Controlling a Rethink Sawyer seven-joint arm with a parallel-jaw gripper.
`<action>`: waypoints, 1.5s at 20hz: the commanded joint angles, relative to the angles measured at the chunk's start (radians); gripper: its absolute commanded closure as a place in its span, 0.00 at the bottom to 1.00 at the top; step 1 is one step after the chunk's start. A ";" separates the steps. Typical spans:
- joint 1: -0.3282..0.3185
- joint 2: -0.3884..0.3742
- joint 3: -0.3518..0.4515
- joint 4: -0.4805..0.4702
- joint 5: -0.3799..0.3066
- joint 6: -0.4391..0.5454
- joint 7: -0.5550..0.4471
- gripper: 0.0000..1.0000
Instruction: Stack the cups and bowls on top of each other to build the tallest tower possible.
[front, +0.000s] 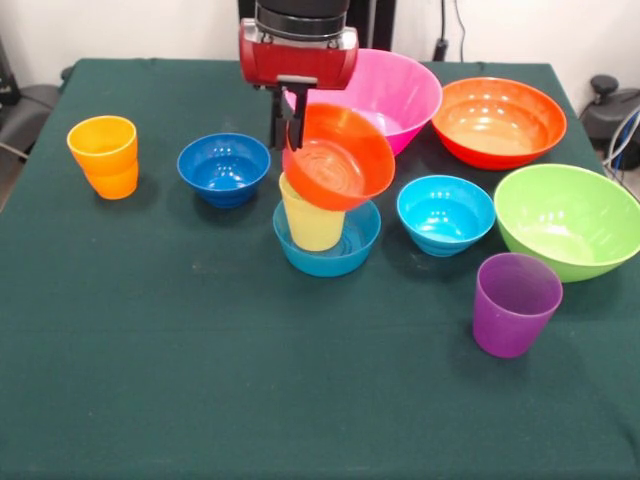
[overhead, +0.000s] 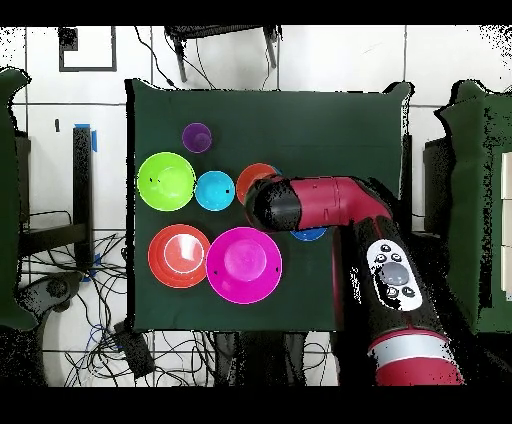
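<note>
My gripper (front: 292, 118) is shut on the rim of the small orange-red bowl (front: 338, 158). It holds the bowl tilted, its opening towards the camera, just above the tower. The tower is the pale yellow cup (front: 310, 225) standing upright in the mid-blue small bowl (front: 330, 250). The orange-red bowl's lower edge overlaps the cup's rim; I cannot tell if they touch. In the overhead view only part of the orange-red bowl (overhead: 255, 175) shows beside the arm (overhead: 320, 205), which hides the tower and the gripper.
On the green table the orange cup (front: 104, 156) stands far left, with the dark blue bowl (front: 224, 168) left of the tower. The cyan bowl (front: 446, 214), lime green bowl (front: 568, 218) and purple cup (front: 515, 303) are right. The pink bowl (front: 395, 90) and large orange-red bowl (front: 498, 120) are behind.
</note>
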 joint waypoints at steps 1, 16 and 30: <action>0.003 0.078 0.000 0.028 -0.062 -0.037 0.014 1.00; 0.005 0.124 -0.020 0.027 -0.076 -0.145 0.038 1.00; -0.006 0.126 -0.031 0.042 -0.064 -0.209 0.036 1.00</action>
